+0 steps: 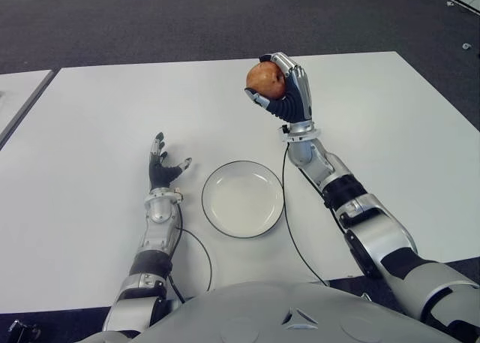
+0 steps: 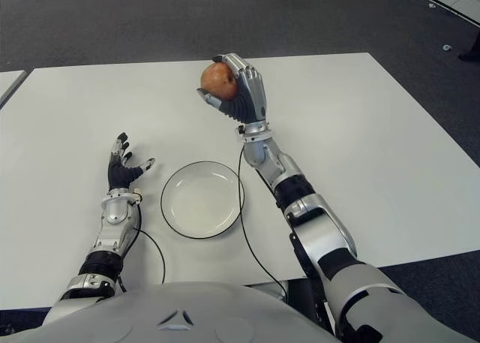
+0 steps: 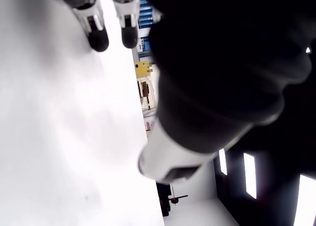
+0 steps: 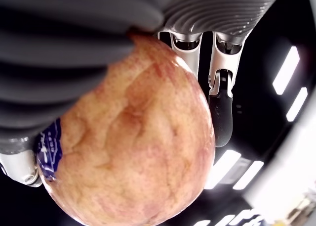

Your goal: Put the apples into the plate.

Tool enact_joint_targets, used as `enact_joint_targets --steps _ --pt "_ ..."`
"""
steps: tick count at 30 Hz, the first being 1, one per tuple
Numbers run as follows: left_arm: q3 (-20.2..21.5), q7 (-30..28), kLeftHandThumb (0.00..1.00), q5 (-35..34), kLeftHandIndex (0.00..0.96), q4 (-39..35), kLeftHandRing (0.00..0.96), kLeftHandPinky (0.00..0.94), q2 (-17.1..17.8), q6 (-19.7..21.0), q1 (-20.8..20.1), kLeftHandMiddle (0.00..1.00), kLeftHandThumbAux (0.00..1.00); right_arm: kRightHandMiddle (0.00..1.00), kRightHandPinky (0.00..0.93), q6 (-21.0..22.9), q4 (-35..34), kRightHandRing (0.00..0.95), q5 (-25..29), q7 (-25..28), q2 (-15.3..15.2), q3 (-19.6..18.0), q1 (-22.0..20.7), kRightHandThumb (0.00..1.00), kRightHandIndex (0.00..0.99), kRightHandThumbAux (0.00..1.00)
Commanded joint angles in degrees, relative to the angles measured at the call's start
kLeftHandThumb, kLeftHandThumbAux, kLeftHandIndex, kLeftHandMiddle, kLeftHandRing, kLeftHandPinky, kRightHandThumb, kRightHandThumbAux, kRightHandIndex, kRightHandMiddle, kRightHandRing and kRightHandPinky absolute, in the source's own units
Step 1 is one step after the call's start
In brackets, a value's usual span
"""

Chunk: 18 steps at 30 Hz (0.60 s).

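1 apple [image 1: 265, 80] is in view, and it is off the table, wrapped in the right hand [image 1: 285, 88], which is raised above the far half of the white table [image 1: 390, 133]. Right wrist view confirms the grasp: fingers [image 4: 220, 105] curl around the fruit, thumb side pressed against the skin, a small blue sticker [image 4: 49, 149] showing on the apple near the palm. Grip looks firm, judging by how much of the fruit is covered.

0 apples are in the plate [image 1: 243, 199]; it sits bare near the robot's front edge of the table, between the 2 arms, nearer the robot than the raised hand and slightly to that hand's left. A black cable [image 1: 289, 230] trails just beside the plate's right rim.

Left hand [image 1: 160, 169] is idle, showing just left of the plate with fingers spread and holding nothing; cannot tell if it touches the table.

Progress judgement: pick is done, transport and release are not. What is left is to bring the right hand back toward the robot and down over the plate, then open the fingers. The task says apples, plural, but no other apple shows on the table, so I cannot tell if more remain after this 1.
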Motion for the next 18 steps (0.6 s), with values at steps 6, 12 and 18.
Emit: enact_joint_targets --steps 6,12,18 --pt "0.3 -0.9 0.127 -0.4 0.0 2.7 0.0 0.015 0.2 1.8 0.3 0.0 0.539 0.54 0.866 -2.8 -12.6 0.854 -0.2 6.5 0.1 1.7 8.8 0.855 0.399 0.677" --pt "0.5 -0.9 0.121 -0.6 0.0 3.3 0.0 0.021 0.1 1.7 -0.5 0.0 0.527 0.541 0.841 -10.1 -11.7 0.849 -0.2 10.7 -0.9 4.7 12.6 0.853 0.397 0.679" --pt "0.5 -0.5 0.118 -0.5 0.0 3.9 0.0 0.027 0.0 1.0 -0.8 0.0 0.52 0.54 0.834 -13.8 -10.7 0.846 -1.2 14.4 -2.5 5.6 13.4 0.851 0.395 0.68"
